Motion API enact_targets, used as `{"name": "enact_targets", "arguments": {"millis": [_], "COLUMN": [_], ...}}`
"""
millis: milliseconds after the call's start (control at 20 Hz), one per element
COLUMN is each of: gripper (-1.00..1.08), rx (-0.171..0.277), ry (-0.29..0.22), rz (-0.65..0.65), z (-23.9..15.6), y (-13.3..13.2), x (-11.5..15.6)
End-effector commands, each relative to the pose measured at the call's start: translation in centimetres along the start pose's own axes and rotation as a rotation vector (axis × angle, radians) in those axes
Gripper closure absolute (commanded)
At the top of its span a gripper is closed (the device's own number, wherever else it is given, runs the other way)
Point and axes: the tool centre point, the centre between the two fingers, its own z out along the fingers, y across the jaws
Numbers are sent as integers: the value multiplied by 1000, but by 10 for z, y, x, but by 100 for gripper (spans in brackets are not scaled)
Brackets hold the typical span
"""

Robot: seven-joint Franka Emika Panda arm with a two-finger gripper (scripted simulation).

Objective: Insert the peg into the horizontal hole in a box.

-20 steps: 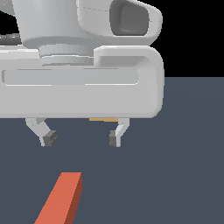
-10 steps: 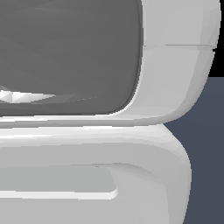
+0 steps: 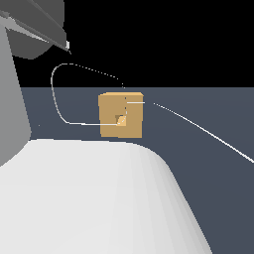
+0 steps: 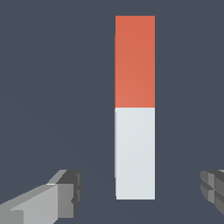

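Note:
The peg [image 4: 134, 107] lies flat on the dark floor in the wrist view, one half red-orange, the other half pale grey-white. My gripper [image 4: 140, 194] is open above it, with one finger [image 4: 61, 197] on each side of the pale end and not touching it. The tan box [image 3: 121, 115] stands on the floor in the exterior view, its small square hole [image 3: 120, 119] in the face turned to the camera. The peg and the gripper fingers are hidden in the exterior view behind the arm's white body [image 3: 89, 198].
The arm's white and grey housing fills the lower part and the exterior view's left side. The dark grey floor [image 3: 208, 109] spreads around the box. Thin white lines cross the exterior view near the box.
The arm has moved across the exterior view: its housing, which filled the frame half a second ago, now sits lower and the box shows. The red peg seen one second ago is hidden there now.

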Motion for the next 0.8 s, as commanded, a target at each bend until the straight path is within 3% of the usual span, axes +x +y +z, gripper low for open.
{"name": "enact_targets", "arguments": {"millis": [0, 750], "gripper": [-92, -92], "rx": [0, -1], "ry": [0, 0], "rz": [0, -1], "z": [0, 49], "y": [0, 0], "x": [0, 0]}}
